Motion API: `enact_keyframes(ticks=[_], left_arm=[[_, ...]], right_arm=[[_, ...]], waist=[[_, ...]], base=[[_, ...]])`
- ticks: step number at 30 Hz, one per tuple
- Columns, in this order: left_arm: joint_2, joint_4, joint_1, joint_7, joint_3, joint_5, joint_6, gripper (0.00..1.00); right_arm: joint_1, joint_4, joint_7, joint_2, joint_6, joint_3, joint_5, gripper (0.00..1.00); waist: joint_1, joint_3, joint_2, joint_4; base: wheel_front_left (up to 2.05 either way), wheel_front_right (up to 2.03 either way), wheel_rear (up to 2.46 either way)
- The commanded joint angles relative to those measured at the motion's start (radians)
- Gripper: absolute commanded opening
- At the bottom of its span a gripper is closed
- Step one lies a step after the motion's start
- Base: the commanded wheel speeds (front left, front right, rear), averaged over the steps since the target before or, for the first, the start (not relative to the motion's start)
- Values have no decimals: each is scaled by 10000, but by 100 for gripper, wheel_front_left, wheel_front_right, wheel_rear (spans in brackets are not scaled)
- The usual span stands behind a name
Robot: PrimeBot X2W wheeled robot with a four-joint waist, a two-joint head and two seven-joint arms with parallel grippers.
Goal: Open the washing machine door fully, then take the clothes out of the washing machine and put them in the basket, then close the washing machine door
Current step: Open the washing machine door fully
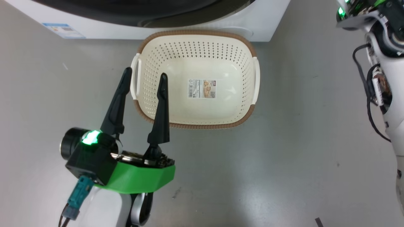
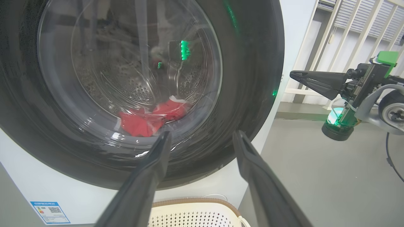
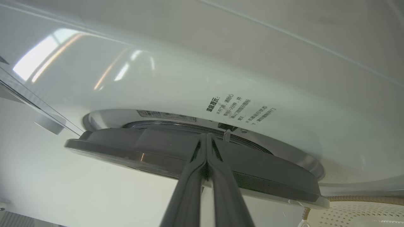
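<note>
The door (image 3: 142, 151) is seen barely ajar, with the clenched, empty right pincer (image 3: 206, 137) set against its rim. It could easily be lost off the glossy edge. The clothes (image 2: 142, 121) are seen inside the washing machine (image 2: 47, 186), and nothing is held in the basket (image 1: 195, 32). The released left pincer (image 1: 145, 74) could be struck by the swinging door.

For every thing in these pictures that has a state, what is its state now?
washing machine door: not fully open; it covers the opening, perhaps slightly ajar.
clothes: inside the washing machine, behind the door glass.
basket: upright, empty.
left gripper: open, holding nothing.
right gripper: shut, tips at the door's edge.
</note>
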Motion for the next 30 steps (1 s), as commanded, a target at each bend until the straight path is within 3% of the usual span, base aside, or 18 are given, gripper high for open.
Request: enact_keyframes(ticks=[1, 8, 30], left_arm=[[158, -296, -148, -76, 234, 119, 36, 100], [158, -145, -309, -76, 145, 73, 16, 100], [158, 132, -503, -76, 35, -66, 39, 100]], right_arm=[[-185, -191, 106, 149, -4, -29, 144, 0], [-846, 185, 1244, 398, -4, -287, 838, 0], [-1646, 980, 2799, 657, -4, -453, 991, 0]], waist=[[0, 216, -1, 163], [0, 548, -1, 363], [0, 794, -1, 637]], base=[[0, 0, 0], [0, 0, 0], [0, 0, 0]])
